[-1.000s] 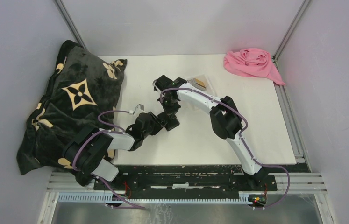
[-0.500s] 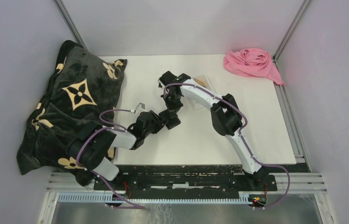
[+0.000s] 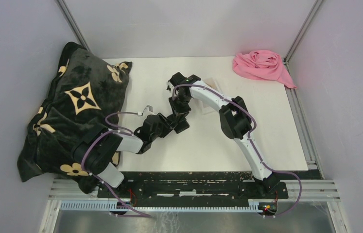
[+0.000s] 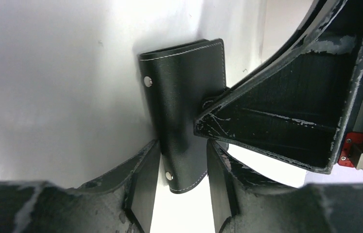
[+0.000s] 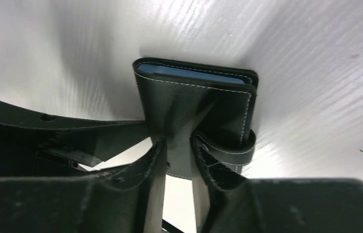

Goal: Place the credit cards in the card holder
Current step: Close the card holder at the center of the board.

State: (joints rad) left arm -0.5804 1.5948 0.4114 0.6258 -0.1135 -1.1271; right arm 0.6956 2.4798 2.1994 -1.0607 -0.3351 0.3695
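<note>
Over white table (image 3: 276, 126) — left gripper (image 4: 183, 150) opens at the card holder (image 4: 184, 82); right gripper (image 5: 177, 145) straddles it, grip unclear.

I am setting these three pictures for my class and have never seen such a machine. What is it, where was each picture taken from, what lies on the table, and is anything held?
These are two robot arms bolted at the near edge of a white table, each ending in a two-finger claw. The wide picture looks down from above and behind, with the left arm on the left. The other two come from a small camera on each wrist, so each shows its own fingers at the bottom. A dark flower-patterned cushion lies at the table's left side and a pink cloth in the far right corner. In the middle, both claws meet at a small black wallet, the card holder. The left claw is opening at it. The right claw straddles one flap; whether it pinches is unclear.
</note>
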